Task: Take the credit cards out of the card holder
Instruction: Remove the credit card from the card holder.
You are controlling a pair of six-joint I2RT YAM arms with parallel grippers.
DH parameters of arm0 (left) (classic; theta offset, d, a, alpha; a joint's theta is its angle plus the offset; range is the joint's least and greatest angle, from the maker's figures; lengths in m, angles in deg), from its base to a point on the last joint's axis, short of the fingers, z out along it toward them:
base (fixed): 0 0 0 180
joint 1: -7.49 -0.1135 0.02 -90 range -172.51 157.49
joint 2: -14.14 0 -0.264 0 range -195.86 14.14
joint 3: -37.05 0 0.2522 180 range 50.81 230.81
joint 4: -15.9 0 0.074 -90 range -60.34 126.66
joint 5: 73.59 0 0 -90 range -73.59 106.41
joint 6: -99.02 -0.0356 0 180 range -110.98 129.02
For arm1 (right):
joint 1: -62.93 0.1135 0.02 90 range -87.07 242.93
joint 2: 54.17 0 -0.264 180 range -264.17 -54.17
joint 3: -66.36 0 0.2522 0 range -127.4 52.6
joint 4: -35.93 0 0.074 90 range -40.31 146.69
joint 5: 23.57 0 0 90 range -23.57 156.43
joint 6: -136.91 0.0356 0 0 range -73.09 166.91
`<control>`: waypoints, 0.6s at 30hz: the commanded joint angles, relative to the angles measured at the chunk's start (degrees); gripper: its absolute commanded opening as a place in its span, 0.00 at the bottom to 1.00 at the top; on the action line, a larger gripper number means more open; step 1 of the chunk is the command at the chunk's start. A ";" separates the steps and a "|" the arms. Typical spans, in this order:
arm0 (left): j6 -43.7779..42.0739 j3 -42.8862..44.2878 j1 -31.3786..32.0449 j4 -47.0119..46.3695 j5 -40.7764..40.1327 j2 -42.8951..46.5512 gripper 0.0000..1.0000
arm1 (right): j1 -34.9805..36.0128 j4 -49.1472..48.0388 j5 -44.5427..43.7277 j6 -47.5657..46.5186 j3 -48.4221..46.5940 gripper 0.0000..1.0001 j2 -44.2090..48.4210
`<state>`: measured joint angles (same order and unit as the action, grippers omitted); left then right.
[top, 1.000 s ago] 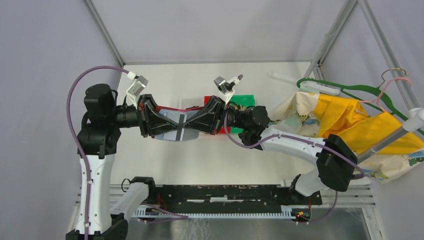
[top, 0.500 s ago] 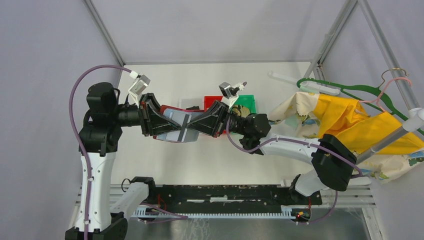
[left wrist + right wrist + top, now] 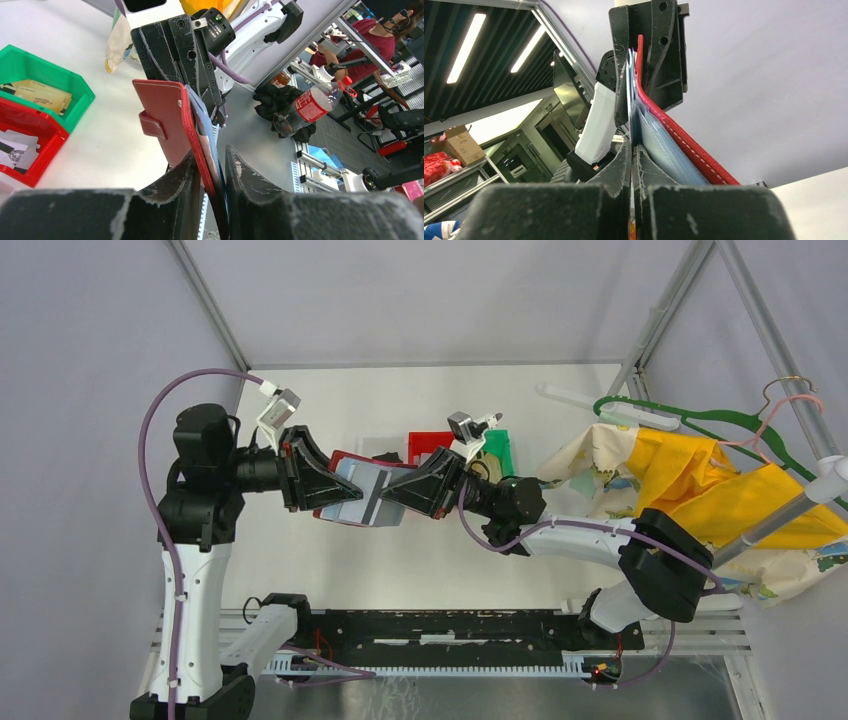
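The red card holder (image 3: 352, 498) hangs in the air above the table (image 3: 330, 400), with bare white surface all round and the red bin (image 3: 428, 445) and green bin (image 3: 497, 448) behind. The left pincer (image 3: 212, 165) clamps the holder's left edge, red cover and blue-grey leaves together. The right pincer (image 3: 631, 150) is nipped tight on a thin pale edge at the holder's right side; card or pocket leaf, I cannot tell.

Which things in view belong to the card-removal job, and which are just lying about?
Job in hand:
- card holder
- left claw, clamped on it
- right claw, pinched on its inner leaves

Lying about:
- green hanger
- yellow cloth
- plastic bottle
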<state>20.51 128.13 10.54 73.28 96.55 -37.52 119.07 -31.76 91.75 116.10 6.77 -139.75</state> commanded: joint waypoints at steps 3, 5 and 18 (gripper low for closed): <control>0.88 3.23 0.13 -1.52 3.45 0.10 0.28 | -0.06 -10.80 -1.12 2.80 -0.58 0.00 0.21; 1.14 3.40 0.17 -1.48 3.45 0.00 0.27 | -0.07 -12.28 -1.25 3.48 -0.91 0.00 -0.18; 2.27 4.61 0.12 -1.43 3.29 -0.63 0.16 | -0.03 -12.61 -4.65 2.28 3.41 0.00 1.61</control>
<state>20.59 129.61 10.63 73.35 97.03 -38.64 119.24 -37.88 89.24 117.61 8.65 -140.47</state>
